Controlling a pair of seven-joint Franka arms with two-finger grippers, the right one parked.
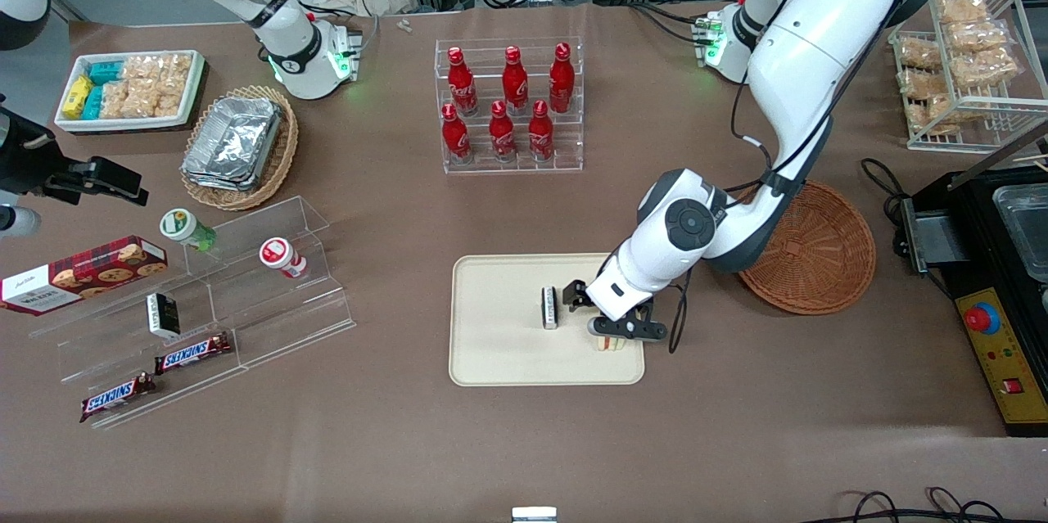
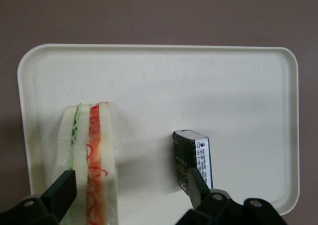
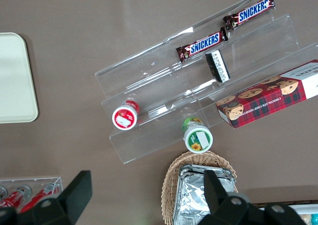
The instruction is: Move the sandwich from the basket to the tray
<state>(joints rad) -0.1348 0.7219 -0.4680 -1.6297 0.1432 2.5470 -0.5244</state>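
Your sandwich (image 2: 89, 160) stands on edge on the tray (image 2: 159, 76), bread faces upright and filling edge up, at roughly 4 o'clock on the tray from the front camera. The gripper (image 2: 131, 190) hangs directly over it with jaws apart: 1 finger (image 2: 62, 190) sits at the sandwich's outer bread face, the other well clear, near a small dark packet (image 2: 194, 158) standing mid-tray. That wide spread suggests the wedge is resting on its own. The basket (image 1: 819, 253), at 2 o'clock from the tray, shows nothing in its visible part.
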